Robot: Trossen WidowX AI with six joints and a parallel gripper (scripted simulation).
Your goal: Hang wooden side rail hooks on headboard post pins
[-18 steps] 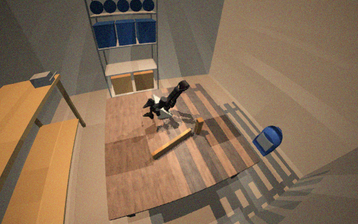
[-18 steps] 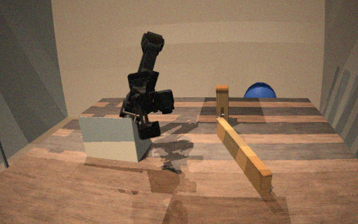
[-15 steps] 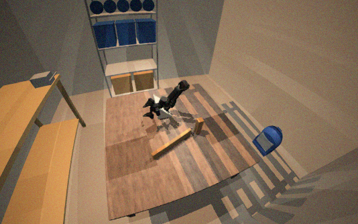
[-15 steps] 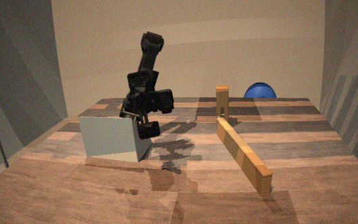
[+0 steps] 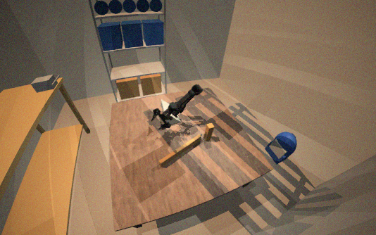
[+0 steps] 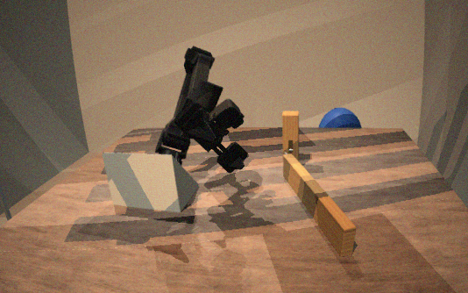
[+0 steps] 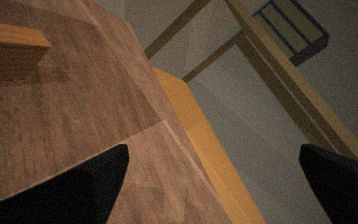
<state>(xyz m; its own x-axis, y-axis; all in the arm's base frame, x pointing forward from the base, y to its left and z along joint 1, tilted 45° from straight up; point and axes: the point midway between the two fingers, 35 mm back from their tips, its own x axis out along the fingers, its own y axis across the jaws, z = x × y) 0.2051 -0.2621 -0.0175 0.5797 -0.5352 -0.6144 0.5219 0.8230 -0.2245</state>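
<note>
The long wooden rail [image 5: 181,151] [image 6: 335,221] stands on its narrow edge on the table; its end also shows in the wrist view [image 7: 10,57]. Its hook end is beside the upright wooden post [image 5: 209,134] [image 6: 290,127], with a narrow gap visible between the wood of the two. Small grey metal shows there at the post's dark slot; whether the hooks sit on the pins is too small to tell. My gripper [image 5: 156,124] [image 7: 211,151] is open and empty, off to one side of the rail and clear of it and the post.
A pale angular block [image 6: 154,182] stands by the arm's base. The table [image 5: 134,197] carries striped shadows. A wooden bench [image 5: 46,169] and a taller worktable [image 5: 11,112] stand to the left, a shelf rack with blue bins [image 5: 132,34] behind. A blue helmet-like object [image 5: 286,141] is beyond the right edge.
</note>
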